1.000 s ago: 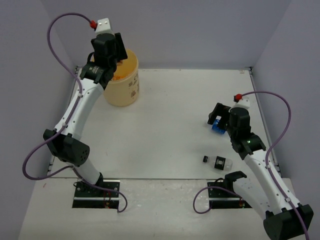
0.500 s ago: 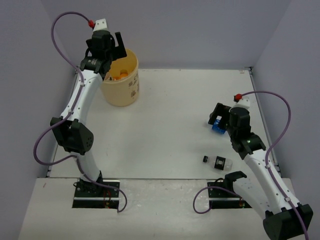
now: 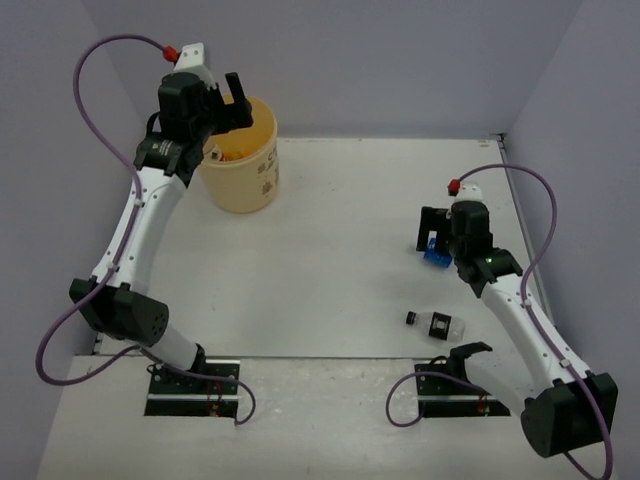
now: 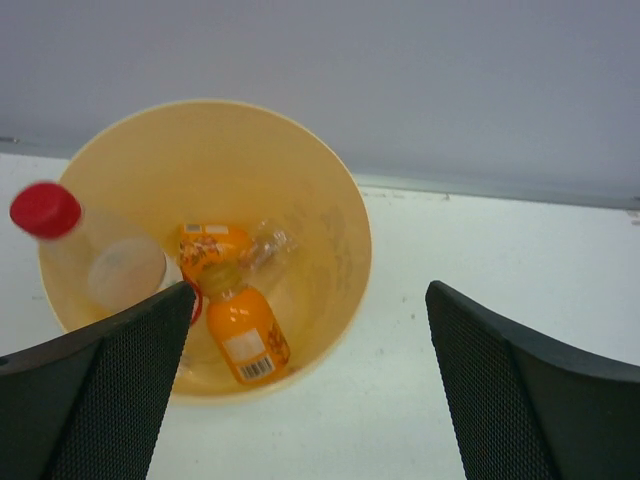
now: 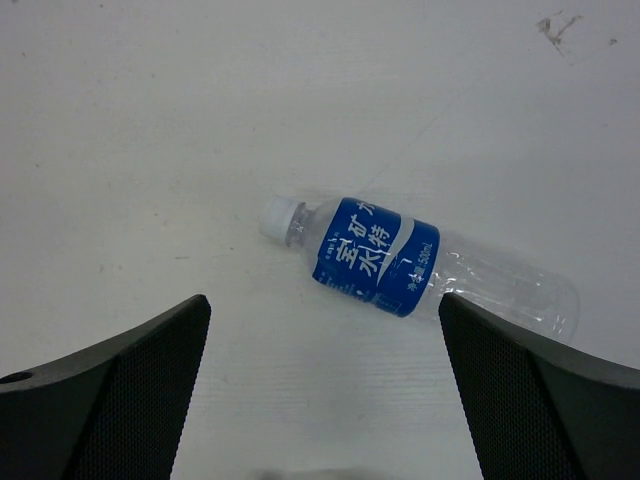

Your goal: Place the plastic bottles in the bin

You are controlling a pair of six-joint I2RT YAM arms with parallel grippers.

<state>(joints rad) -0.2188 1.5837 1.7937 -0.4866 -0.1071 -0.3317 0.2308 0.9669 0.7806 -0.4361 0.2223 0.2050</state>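
The bin [image 3: 248, 180] is a pale-yellow bucket at the back left. In the left wrist view the bin [image 4: 335, 225] holds two orange bottles [image 4: 245, 335], a clear bottle with a red cap [image 4: 100, 265] and a crumpled clear one [image 4: 268, 240]. My left gripper [image 3: 225, 112] hangs open and empty above the bin's rim; in its own view the left gripper [image 4: 310, 300] shows wide-apart jaws. A blue-label bottle [image 5: 375, 255] lies on its side on the table. My right gripper [image 3: 432, 230] hovers open just over that blue-label bottle [image 3: 435, 255]. A black-label bottle [image 3: 437, 324] lies nearer the front.
Purple walls close the table at the back [image 3: 400, 70], the left and the right. The white table [image 3: 340, 230] ends in a front edge by the two arm bases [image 3: 195, 385]. Purple cables loop off both arms.
The left gripper's jaws have opened above the bin and the left arm has swung back to the left. The right gripper has shifted slightly left over the blue-label bottle.
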